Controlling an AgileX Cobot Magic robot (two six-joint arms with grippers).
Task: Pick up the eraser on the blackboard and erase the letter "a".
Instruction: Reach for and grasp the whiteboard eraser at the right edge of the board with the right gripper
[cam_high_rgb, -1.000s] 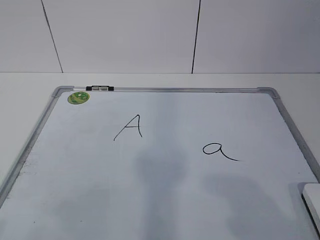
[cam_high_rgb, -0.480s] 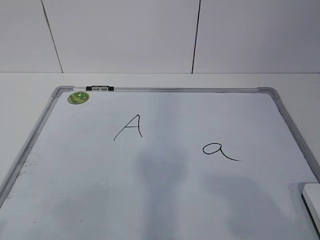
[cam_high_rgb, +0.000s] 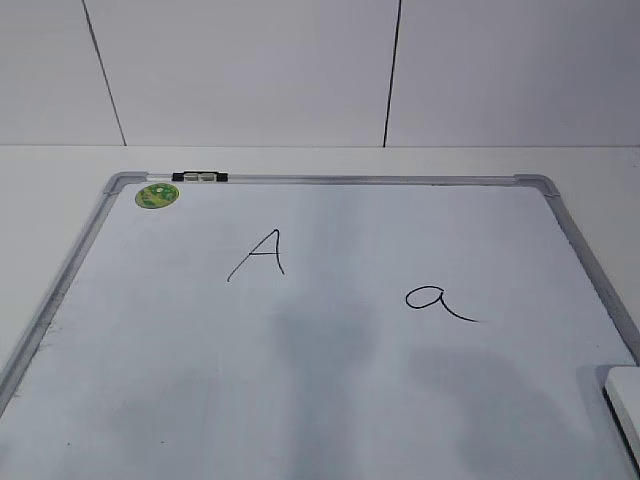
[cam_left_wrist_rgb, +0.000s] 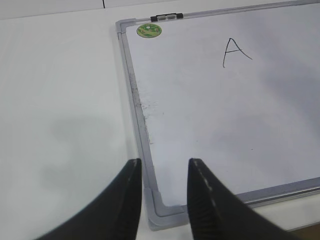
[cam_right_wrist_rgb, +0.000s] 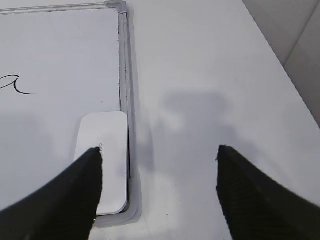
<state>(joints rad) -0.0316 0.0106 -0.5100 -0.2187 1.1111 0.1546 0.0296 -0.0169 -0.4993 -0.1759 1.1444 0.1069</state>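
The blackboard (cam_high_rgb: 330, 181) is a white board in a silver frame, lying flat on the table; it also shows in the left wrist view (cam_left_wrist_rgb: 131, 85) and the right wrist view (cam_right_wrist_rgb: 123, 60). The letter "a" (cam_high_rgb: 437, 301) is written right of centre; its tail shows in the right wrist view (cam_right_wrist_rgb: 12, 84). The eraser (cam_right_wrist_rgb: 107, 150), white with a black base, lies on the board's near right corner, and its edge shows in the exterior view (cam_high_rgb: 627, 398). My right gripper (cam_right_wrist_rgb: 157, 160) is open above the table, its left finger over the eraser. My left gripper (cam_left_wrist_rgb: 162, 167) is open above the near left corner.
A capital "A" (cam_high_rgb: 259, 256) is written left of centre, also in the left wrist view (cam_left_wrist_rgb: 235, 51). A round green sticker (cam_high_rgb: 157, 195) and a small black clip (cam_high_rgb: 199, 177) sit at the far left corner. White table surrounds the board; a white panelled wall stands behind.
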